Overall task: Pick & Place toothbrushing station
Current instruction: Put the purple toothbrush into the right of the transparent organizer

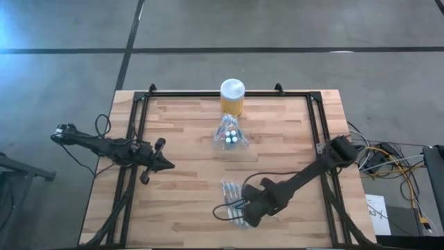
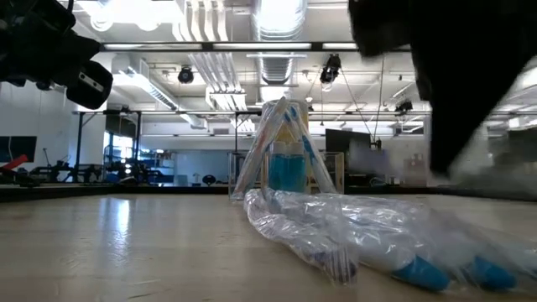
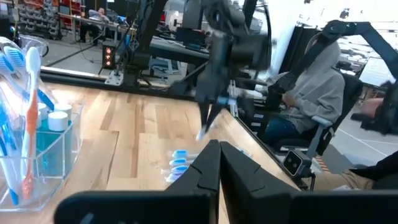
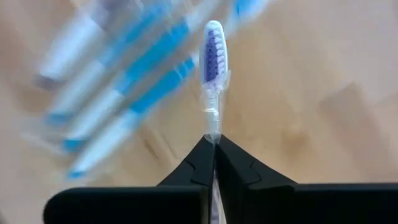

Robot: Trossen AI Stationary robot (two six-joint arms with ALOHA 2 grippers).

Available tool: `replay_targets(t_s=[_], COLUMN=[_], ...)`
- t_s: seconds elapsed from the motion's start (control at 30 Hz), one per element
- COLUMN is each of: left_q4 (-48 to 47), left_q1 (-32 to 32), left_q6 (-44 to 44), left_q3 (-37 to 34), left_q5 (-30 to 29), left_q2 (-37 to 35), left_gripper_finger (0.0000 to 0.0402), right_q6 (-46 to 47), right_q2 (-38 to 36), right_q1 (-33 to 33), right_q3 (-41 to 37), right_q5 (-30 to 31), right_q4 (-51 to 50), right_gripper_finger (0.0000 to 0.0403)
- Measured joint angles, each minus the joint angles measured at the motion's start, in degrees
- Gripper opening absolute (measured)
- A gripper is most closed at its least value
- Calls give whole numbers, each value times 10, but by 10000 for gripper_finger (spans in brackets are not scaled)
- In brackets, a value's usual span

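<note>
right tool (image 4: 214, 142): pinching a wrapped toothbrush (image 4: 213, 59) by its neck, bagged brushes (image 1: 232, 198) beside | left tool (image 3: 219, 152): pressed together, empty, above table (image 1: 180, 173)

One wooden plank surface (image 1: 180, 173) carries one yellow jar with a white lid (image 1: 232, 96), one small clear plastic holder (image 1: 230, 136) and one heap of wrapped blue-handled toothbrushes (image 1: 231, 199); how many brushes are in the heap cannot be told. One more clear-wrapped toothbrush with a violet-and-white head (image 4: 213, 62) is pinched in the right claw beside it. Two dark arms are present, each with one claw: the left claw (image 1: 166, 165) and the right claw (image 1: 241, 212). One seated person in a grey hooded top (image 3: 311, 93) shows beyond.
</note>
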Motion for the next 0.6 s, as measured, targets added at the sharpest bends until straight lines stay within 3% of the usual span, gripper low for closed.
replay_targets(t_s=[0.13,0.27,0.4,0.53,0.6], left_q4=[4,4,19,34,38], left_q1=[0,0,0,0,0], left_q6=[12,71,69,73,83], left_q3=[0,0,0,0,0], left_q5=[0,-3,-23,-34,-34], left_q2=[0,0,0,0,0], left_gripper_finger=[6,3,8,9,8], right_q6=[-30,-86,-131,-239,-308], right_q2=[-74,-151,-214,-269,-303], right_q1=[12,36,61,86,89], right_q3=[0,-1,-6,-29,-55], right_q5=[72,172,270,351,357], right_q4=[-1,4,11,43,90], right_gripper_finger=[8,8,8,8,8])
